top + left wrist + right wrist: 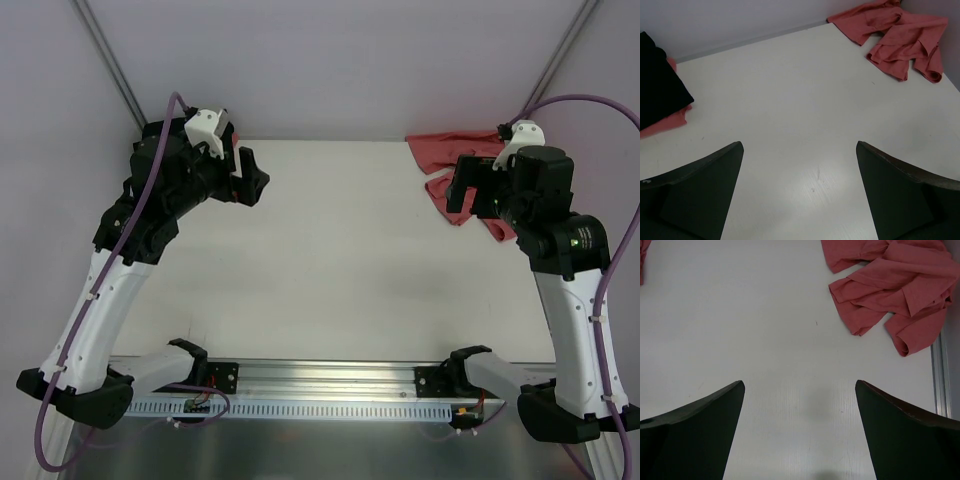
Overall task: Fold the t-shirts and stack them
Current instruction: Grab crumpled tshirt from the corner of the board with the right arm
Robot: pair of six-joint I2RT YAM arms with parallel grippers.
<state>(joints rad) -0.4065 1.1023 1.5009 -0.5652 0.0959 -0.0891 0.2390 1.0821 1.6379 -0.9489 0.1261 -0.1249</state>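
Hovering empty with jaws apart above the white bench (340,260), the left end effector (800,145) and right end effector (800,382) leave a folded black cotton t-shirt (660,85) far left, so the crumpled coral-red cotton t-shirt (890,285) far right likely needs grasping and spreading next.

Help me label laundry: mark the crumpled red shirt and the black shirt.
crumpled red shirt (890,282), right wrist view, middle of the bunched cloth
black shirt (660,85), left wrist view, its flat top face
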